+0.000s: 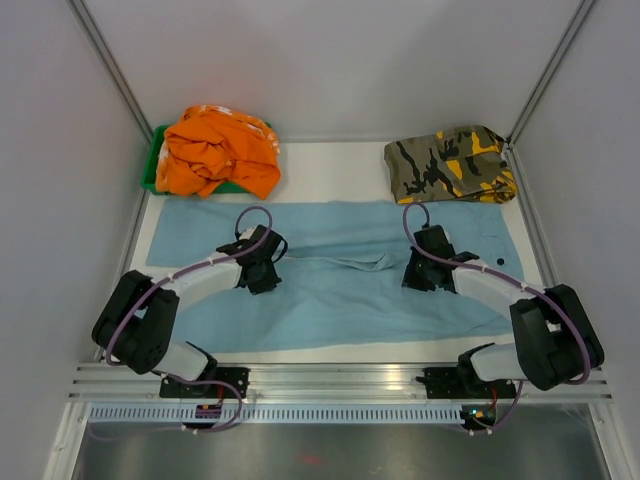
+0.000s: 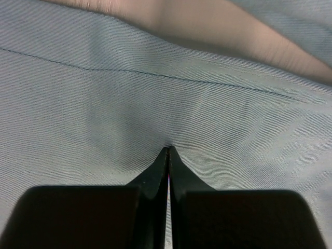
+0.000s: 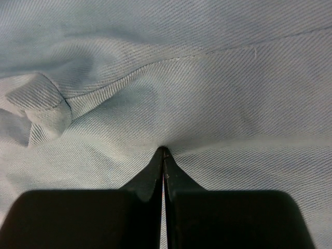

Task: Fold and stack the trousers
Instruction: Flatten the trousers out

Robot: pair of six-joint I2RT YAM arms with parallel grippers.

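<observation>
The light blue trousers (image 1: 340, 305) lie spread flat across the table, legs to the left and waist to the right, with a small dark button (image 1: 499, 262) near the right end. My left gripper (image 1: 262, 275) is down on the cloth left of the middle. In the left wrist view it (image 2: 168, 149) is shut, with the cloth (image 2: 104, 104) puckering at its tips. My right gripper (image 1: 418, 275) is down on the cloth right of the middle. In the right wrist view it (image 3: 164, 149) is shut on a pinch of cloth (image 3: 233, 93), beside a small fold (image 3: 46, 109).
An orange garment (image 1: 220, 150) is heaped on a green bin (image 1: 150, 175) at the back left. A folded camouflage garment (image 1: 450, 165) lies at the back right. White walls and slanted frame posts (image 1: 110, 70) enclose the table. A metal rail (image 1: 340, 380) runs along the near edge.
</observation>
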